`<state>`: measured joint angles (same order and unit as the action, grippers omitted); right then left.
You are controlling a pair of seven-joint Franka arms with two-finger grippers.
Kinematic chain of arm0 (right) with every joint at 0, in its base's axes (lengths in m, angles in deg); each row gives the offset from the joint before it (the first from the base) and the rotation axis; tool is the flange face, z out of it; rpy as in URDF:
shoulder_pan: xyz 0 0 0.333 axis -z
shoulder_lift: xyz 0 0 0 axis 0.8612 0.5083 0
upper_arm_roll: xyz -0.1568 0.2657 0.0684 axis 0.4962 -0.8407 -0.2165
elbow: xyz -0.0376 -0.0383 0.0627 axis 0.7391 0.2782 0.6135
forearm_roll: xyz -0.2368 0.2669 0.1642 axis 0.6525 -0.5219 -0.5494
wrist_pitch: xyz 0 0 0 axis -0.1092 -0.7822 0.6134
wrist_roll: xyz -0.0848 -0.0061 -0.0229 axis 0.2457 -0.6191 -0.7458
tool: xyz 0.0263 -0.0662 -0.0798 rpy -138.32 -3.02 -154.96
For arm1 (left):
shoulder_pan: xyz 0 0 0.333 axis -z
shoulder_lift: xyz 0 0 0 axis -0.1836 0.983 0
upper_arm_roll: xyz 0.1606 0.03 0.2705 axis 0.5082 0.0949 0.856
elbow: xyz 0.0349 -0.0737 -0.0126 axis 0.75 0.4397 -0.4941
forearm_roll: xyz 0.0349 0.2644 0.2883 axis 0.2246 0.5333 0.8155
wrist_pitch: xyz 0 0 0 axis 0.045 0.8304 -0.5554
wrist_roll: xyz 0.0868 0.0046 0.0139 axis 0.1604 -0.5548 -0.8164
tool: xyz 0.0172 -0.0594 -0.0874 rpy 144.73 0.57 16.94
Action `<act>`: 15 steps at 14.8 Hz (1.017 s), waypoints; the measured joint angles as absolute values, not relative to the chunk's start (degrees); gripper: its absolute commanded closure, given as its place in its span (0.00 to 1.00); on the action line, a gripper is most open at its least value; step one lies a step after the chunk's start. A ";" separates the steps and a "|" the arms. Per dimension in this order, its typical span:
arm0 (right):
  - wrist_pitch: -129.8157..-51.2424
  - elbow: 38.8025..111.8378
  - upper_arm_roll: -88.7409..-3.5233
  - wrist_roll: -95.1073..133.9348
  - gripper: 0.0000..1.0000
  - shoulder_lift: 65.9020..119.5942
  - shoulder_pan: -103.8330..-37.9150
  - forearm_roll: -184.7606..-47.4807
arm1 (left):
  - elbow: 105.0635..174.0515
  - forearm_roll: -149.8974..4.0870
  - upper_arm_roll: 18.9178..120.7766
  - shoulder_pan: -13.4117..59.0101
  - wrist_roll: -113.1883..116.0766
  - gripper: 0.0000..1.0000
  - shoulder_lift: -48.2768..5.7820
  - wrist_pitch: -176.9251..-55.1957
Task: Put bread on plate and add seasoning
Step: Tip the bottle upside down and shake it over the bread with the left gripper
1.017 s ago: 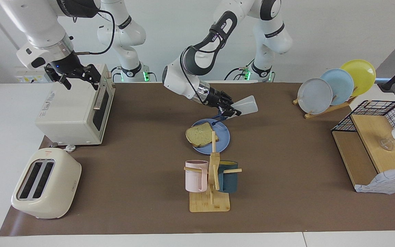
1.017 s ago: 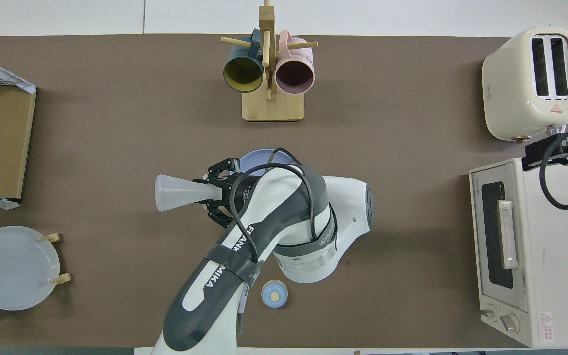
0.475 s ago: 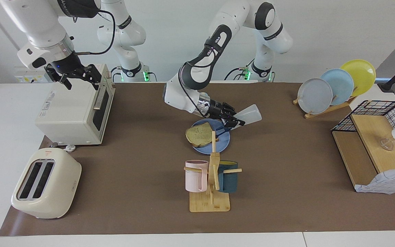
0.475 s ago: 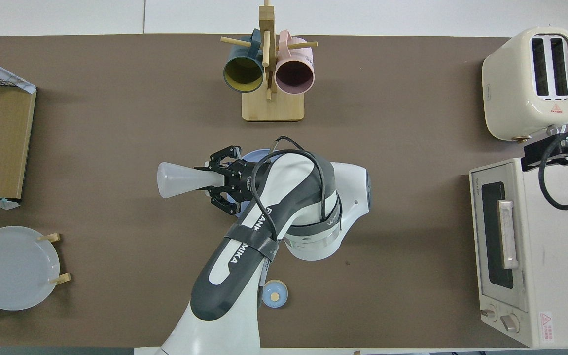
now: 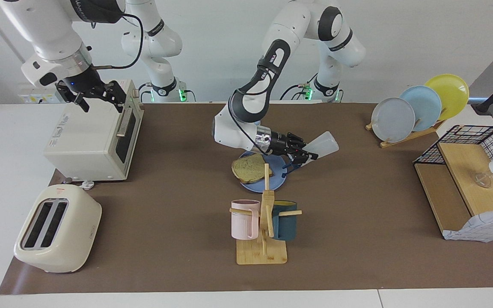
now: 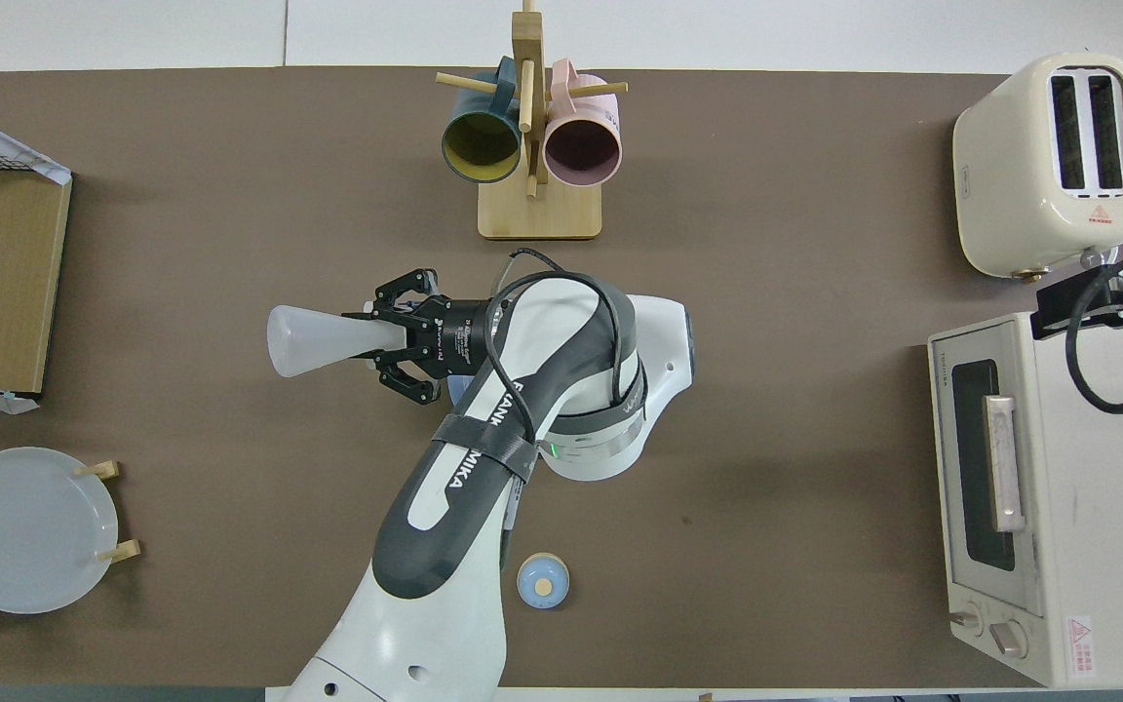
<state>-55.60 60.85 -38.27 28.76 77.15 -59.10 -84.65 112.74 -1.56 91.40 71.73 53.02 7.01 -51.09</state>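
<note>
The bread (image 5: 247, 167) lies flat on the blue plate (image 5: 277, 178) in the middle of the table. My left gripper (image 5: 302, 155) hangs just over the plate's edge toward the left arm's end, shut on the neck of the seasoning (image 5: 323, 145). The bottle is tipped almost level, its base pointing away from the plate and my dark gripper finger by the rim. In the overhead view the left arm hides the bread and most of the plate (image 6: 455, 390); the seasoning (image 6: 313, 339) sticks out of the left gripper (image 6: 381, 336). My right gripper (image 5: 96, 96) waits open over the toaster oven (image 5: 92, 137).
A mug rack (image 5: 262, 239) with a pink and a dark teal mug stands farther from the robots than the plate. A toaster (image 5: 58, 229) sits beside the oven. A plate rack (image 5: 417, 109) and a wire-and-wood shelf (image 5: 469, 184) occupy the left arm's end. A blue-domed bell (image 6: 542, 580) sits near the robots.
The left gripper has carried the tipped seasoning away from the robots and toward the left arm's end, from over the plate's nearer rim to its side edge. The right arm has not moved.
</note>
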 measured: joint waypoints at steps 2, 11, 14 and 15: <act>-55.60 60.85 -38.27 28.76 0.00 77.15 -59.10 -84.65 | 112.75 -1.32 91.41 71.37 53.02 1.00 7.03 -51.08; -55.60 60.85 -38.27 28.76 0.00 77.15 -59.10 -84.65 | 111.94 -4.29 90.56 81.52 53.02 1.00 7.03 -42.44; -55.60 60.86 -38.27 28.76 0.00 77.15 -59.10 -84.65 | 111.62 -4.47 90.57 83.84 53.02 1.00 7.03 -40.29; -55.60 60.86 -38.28 28.76 0.00 77.15 -59.10 -84.65 | 111.57 -4.47 90.66 83.78 53.02 1.00 7.03 -40.20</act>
